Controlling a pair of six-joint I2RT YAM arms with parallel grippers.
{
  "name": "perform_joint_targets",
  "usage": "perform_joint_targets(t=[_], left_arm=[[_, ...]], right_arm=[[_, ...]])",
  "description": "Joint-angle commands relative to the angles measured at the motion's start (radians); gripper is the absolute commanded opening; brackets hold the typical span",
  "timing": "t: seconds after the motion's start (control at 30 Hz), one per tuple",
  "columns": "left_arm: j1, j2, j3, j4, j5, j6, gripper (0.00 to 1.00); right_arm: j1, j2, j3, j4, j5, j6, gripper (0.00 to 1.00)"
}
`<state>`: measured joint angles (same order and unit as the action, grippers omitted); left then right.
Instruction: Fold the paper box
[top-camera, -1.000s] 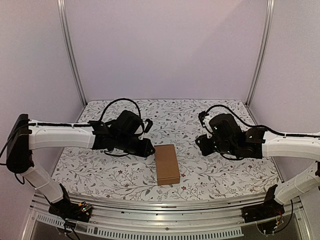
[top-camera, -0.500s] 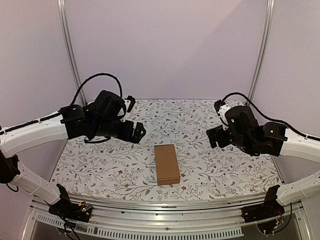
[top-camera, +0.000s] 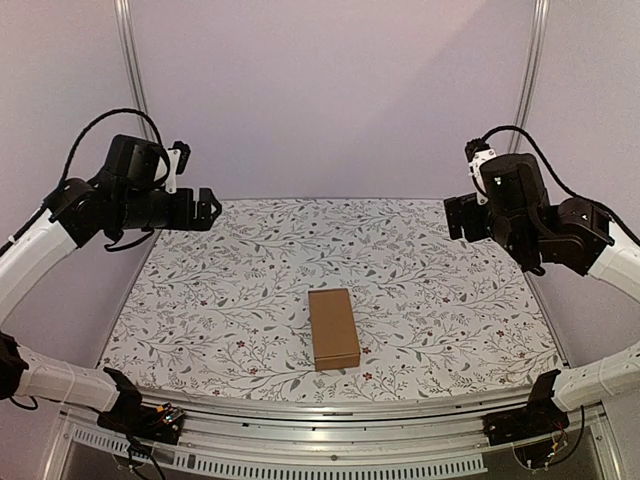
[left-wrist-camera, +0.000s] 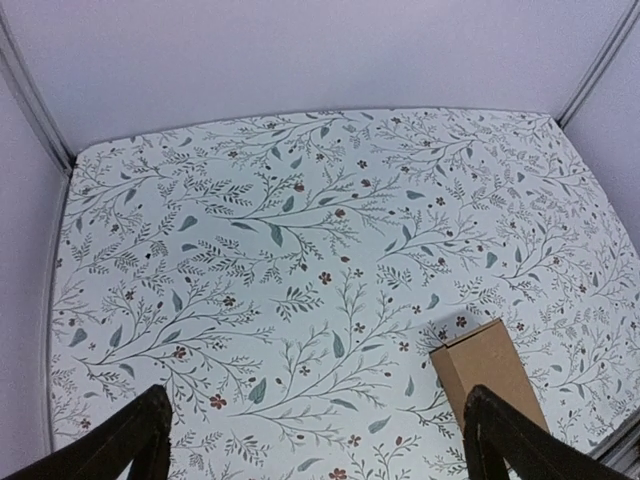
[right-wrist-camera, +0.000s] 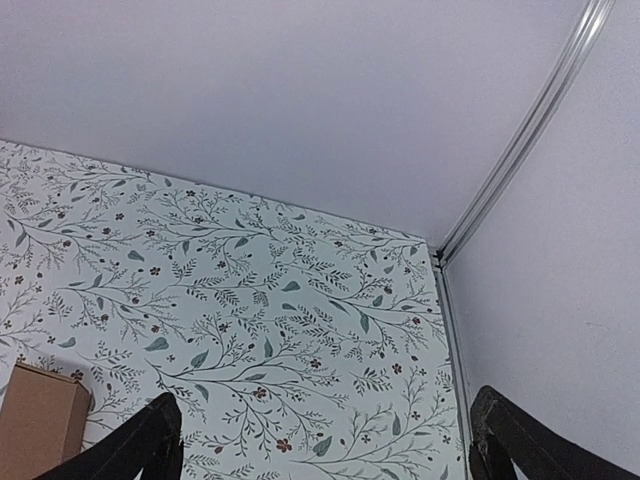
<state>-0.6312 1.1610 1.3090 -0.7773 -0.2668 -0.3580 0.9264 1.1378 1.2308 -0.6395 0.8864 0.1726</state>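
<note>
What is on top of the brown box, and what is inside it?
Nothing lies on the box; its top is bare. It sits closed on the flowered table, so its inside is hidden.

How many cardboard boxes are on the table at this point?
1. The paper box lies closed at the front-centre of the floral table, with nothing touching it. No spot in view could hide another.

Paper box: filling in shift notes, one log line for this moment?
box: plain brown cardboard carton, closed, lying on floral table | left gripper: open, empty, aloft | right gripper: open, empty, aloft
</note>
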Motion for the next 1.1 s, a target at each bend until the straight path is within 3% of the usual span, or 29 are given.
perform_joint_targets(t=[0.0, 0.13, 0.4, 0.77, 1.07], left_arm=[[0.153, -0.021, -0.042, -0.012, 0.101, 0.047, 1.0], [0.223, -0.046, -0.118, 0.047, 0.16, 0.053, 0.99], [0.226, -0.143, -0.193, 0.129, 0.139, 0.062, 0.99], [0.249, -0.292, -0.257, 0.196, 0.136, 0.096, 0.99], [0.261, -0.273, -0.261, 0.206, 0.169, 0.103, 0.99]], right_arm=[[-0.146, -0.015, 0.041, -0.079, -0.051, -0.006, 0.99], [-0.291, -0.025, 0.01, -0.101, -0.202, 0.043, 0.99], [-0.295, -0.092, -0.183, 0.029, -0.211, -0.03, 0.99], [-0.294, -0.114, -0.192, 0.08, -0.169, -0.054, 0.99], [-0.294, -0.213, -0.261, 0.174, -0.249, -0.081, 0.99]])
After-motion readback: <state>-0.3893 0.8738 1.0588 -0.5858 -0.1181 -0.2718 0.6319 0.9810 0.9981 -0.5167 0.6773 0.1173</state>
